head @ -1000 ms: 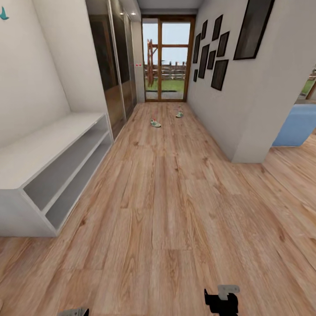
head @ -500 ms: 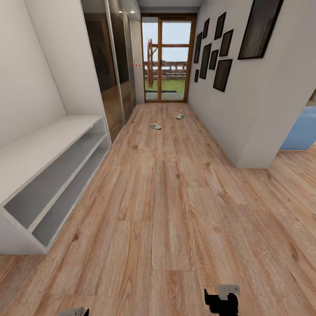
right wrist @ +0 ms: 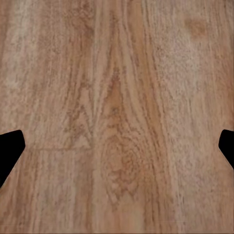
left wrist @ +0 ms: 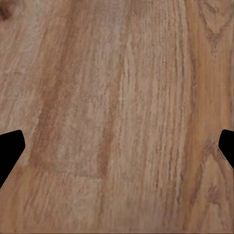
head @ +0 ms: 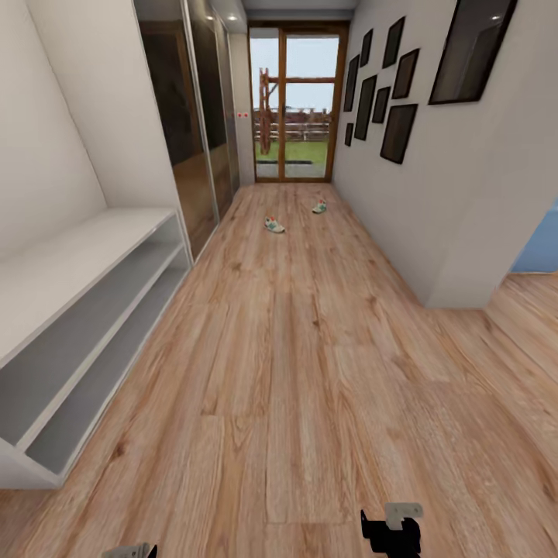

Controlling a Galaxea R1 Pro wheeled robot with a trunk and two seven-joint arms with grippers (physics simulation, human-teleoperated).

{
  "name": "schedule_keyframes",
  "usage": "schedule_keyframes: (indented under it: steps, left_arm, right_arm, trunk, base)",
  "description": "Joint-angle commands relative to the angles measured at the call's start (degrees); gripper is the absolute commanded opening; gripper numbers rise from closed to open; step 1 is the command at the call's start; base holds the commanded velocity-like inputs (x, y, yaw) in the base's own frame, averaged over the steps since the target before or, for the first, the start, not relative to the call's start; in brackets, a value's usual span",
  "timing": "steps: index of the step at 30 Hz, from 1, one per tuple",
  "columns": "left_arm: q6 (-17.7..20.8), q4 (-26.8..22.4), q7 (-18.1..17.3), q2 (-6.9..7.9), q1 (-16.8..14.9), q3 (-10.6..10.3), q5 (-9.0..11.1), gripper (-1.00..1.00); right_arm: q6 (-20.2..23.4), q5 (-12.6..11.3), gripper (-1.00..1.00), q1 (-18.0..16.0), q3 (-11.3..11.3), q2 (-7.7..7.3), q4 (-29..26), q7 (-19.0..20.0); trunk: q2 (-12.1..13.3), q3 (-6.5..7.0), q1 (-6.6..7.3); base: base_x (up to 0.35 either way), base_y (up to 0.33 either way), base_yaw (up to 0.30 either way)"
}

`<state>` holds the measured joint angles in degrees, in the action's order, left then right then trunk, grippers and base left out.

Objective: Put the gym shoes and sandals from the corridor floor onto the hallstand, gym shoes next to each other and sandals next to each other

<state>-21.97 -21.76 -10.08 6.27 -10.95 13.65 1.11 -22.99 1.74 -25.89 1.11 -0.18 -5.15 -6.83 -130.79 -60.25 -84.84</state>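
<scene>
With both grippers, left (left wrist: 117,146) and right (right wrist: 117,146), spread wide and empty, you risk clipping the hallstand (head: 85,256) corner driving toward the gym shoes (head: 274,225) beyond it.

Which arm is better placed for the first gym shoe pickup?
Neither yet, slight lean left. Both gym shoes lie far down the corridor floor, out of reach. The nearer shoe sits a bit left of centre. The left gripper and right gripper both hang open over bare planks.

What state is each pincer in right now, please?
Left pincer: open, empty, over the light brown wood-plank floor.
Right pincer: open, empty, over the same floor.
</scene>
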Motion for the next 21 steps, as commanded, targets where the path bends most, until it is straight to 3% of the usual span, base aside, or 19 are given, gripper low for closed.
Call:
schedule_keyframes:
  steps: [1,10,21]
  left_arm:
    - [-0.09,0.05,-0.56,-0.03,-0.04,0.42,0.12,1.00]
    - [-0.09,0.05,-0.56,-0.03,-0.04,0.42,0.12,1.00]
    - [-0.09,0.05,-0.56,-0.03,-0.04,0.42,0.18,1.00]
  right_arm:
    - [-0.13,0.19,1.00,-0.03,0.12,0.00,0.05,-0.29]
    - [-0.13,0.17,1.00,-0.03,0.12,-0.08,0.05,-0.29]
    - [-0.13,0.18,1.00,-0.03,0.13,-0.05,0.05,-0.29]
  trunk:
    - [-0.01,-0.05,-0.03]
    - [-0.01,-0.05,-0.03]
    - [-0.01,-0.05,-0.03]
  base:
    - [0.338,0.000,-0.040]
    - [0.338,0.000,-0.157]
    - [0.338,0.000,-0.031]
